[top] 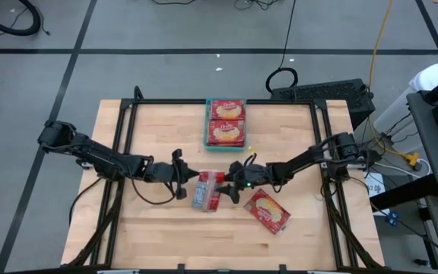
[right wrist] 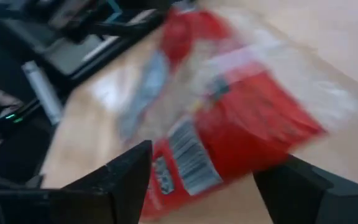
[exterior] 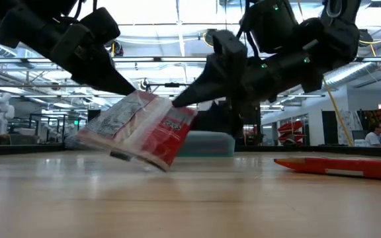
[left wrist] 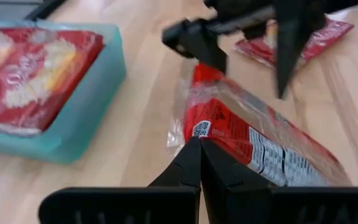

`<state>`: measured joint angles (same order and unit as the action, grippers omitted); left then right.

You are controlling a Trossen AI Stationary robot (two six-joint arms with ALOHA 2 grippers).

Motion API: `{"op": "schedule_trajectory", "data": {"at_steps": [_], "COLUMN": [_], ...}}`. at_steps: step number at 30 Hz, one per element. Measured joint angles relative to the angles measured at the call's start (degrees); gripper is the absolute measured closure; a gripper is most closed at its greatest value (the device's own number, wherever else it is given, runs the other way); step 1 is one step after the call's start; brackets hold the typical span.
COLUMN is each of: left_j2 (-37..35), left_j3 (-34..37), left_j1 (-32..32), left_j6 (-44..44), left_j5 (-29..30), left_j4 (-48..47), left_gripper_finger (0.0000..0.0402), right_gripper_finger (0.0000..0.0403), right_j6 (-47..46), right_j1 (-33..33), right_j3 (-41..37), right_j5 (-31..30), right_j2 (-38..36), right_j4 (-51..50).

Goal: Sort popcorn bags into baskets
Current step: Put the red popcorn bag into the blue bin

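One red popcorn bag (top: 207, 190) with a grey-white panel hangs tilted over the table's middle, between my two grippers. My left gripper (top: 183, 181) is shut at the bag's left end. My right gripper (right wrist: 211, 155) is open at the bag's right end; whether either of its fingers touches the bag cannot be told. A second bag (top: 267, 211) lies flat toward the near right. Two more bags lie in the teal basket (top: 207, 133) at the far middle. My left gripper (left wrist: 199, 142) pinches the bag's clear wrapper edge (left wrist: 188, 127) between its two shut fingers, at the end toward the table's left. The fingers come from the left, slanting down. The bag (exterior: 144, 129) is tilted, its held part raised and its lower edge (exterior: 137, 162) clear of the table.
The flat bag (exterior: 339, 165) lies close beside the right arm. The basket (left wrist: 86, 124) stands a short way beyond the held bag. Black frame rails run along the table's left, right and far sides. Bare wood shows near the front edge.
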<state>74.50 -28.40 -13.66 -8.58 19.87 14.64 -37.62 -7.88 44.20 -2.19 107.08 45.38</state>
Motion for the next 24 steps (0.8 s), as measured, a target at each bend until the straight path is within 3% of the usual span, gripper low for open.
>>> {"op": "schedule_trajectory", "data": {"at_steps": [5,12,17,20,24], "left_j2": [0.0,-3.7,-11.2,-15.0,-18.1], "left_j3": [0.0,-0.1,-0.1,-0.1,-0.1], "left_j1": [0.3,1.6,2.8,3.2,4.2], "left_j6": [3.2,6.5,7.0,4.3,-5.8], "left_j5": [-0.1,1.2,1.5,1.5,1.9], "left_j4": [2.2,5.3,3.7,1.0,-4.0], "left_gripper_finger": [0.0401,0.0379,0.0364,0.0358,0.0356], "right_gripper_finger": [0.021,0.038,0.0383,0.0391,0.0392], "right_j6": [5.1,15.1,24.3,34.1,49.8], "right_j1": [-0.1,1.4,2.0,0.8,-2.7], "right_j3": [0.4,0.4,0.3,0.3,0.3], "right_j5": [2.5,2.3,-0.3,-8.2,-21.2], "right_j2": [2.9,-0.4,-7.2,-11.9,-15.0], "right_j4": [9.3,7.4,-1.8,-5.3,-6.8]}}
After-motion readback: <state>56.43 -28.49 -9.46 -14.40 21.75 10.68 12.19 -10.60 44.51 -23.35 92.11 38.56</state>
